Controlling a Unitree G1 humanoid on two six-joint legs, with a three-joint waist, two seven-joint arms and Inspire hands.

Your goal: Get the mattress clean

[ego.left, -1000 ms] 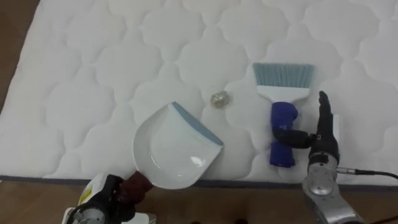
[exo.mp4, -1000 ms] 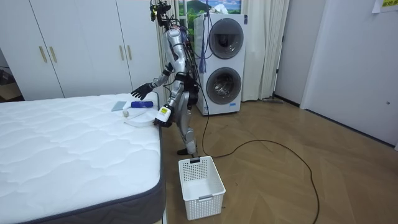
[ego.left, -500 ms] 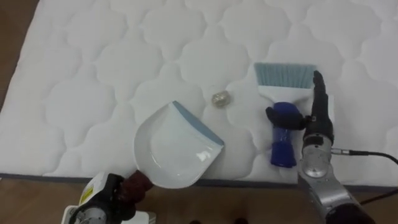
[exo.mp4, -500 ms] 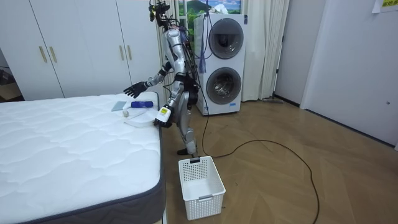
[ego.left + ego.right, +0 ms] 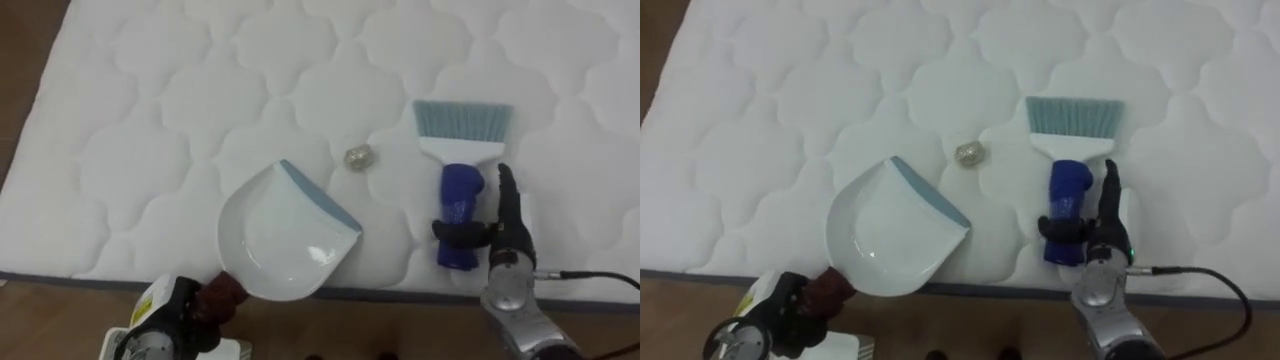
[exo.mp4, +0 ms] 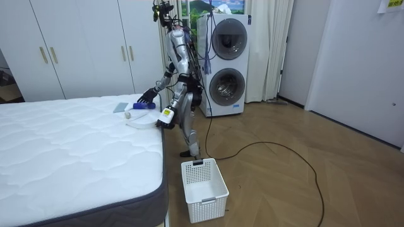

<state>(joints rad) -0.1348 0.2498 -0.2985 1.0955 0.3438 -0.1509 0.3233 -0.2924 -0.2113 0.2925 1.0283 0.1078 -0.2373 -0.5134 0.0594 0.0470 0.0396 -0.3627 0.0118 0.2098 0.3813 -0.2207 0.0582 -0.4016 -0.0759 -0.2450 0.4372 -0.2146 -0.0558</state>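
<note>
A white dustpan (image 5: 285, 240) with a blue-grey lip rests on the quilted mattress (image 5: 150, 100) near its front edge. My left hand (image 5: 186, 308) is shut on its dark red handle (image 5: 224, 293) at the lower left. A small crumpled ball (image 5: 357, 157) lies just beyond the pan's lip. To its right lies a brush (image 5: 460, 150) with pale blue bristles, a white body and a blue handle. My right hand (image 5: 508, 240) stands beside the handle's near end, fingers straight, thumb laid across the handle.
I stand bent over a corner of the bed (image 6: 69, 151). On the wooden floor beside me sits a white basket (image 6: 203, 181). Stacked washing machines (image 6: 227, 63) stand by the wall, with white wardrobes (image 6: 82, 44) on the room view's left.
My right hand went forward along the brush half a second ago and has drawn back down to the handle's near end. The dustpan, ball and left hand are unmoved.
</note>
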